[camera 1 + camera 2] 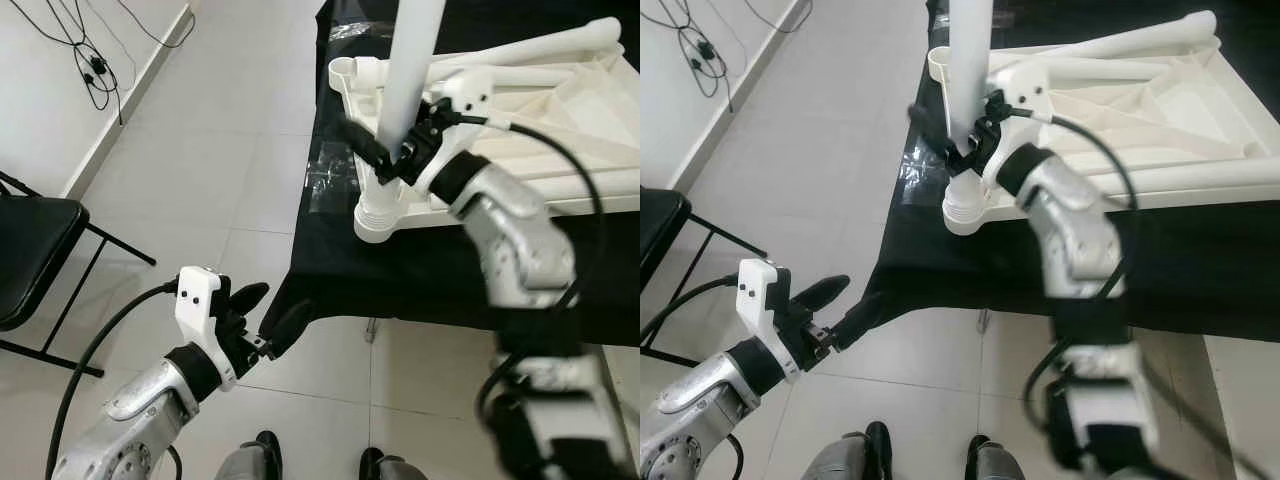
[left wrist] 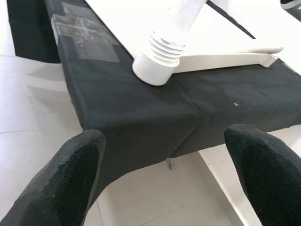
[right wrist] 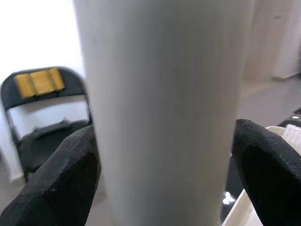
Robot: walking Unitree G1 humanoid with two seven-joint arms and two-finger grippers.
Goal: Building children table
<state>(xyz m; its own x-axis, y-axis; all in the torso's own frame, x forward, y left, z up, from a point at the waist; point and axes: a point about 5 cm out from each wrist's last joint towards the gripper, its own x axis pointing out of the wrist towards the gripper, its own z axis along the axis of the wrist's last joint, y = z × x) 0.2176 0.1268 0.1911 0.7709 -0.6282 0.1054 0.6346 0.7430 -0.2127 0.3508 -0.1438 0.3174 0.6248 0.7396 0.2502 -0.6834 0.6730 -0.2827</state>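
So the right gripper is open round the white table leg standing in the upturned tabletop's corner socket, probably needs twisting home next, while the left gripper hangs spread and empty.

Pale tiled floor, glossy, grey grout lines. White wall at robot's left with baseboard — black cables trailing along it. Black folding chair near wall. Desk under black cloth, cloth edge hanging over tiles — even daylight.
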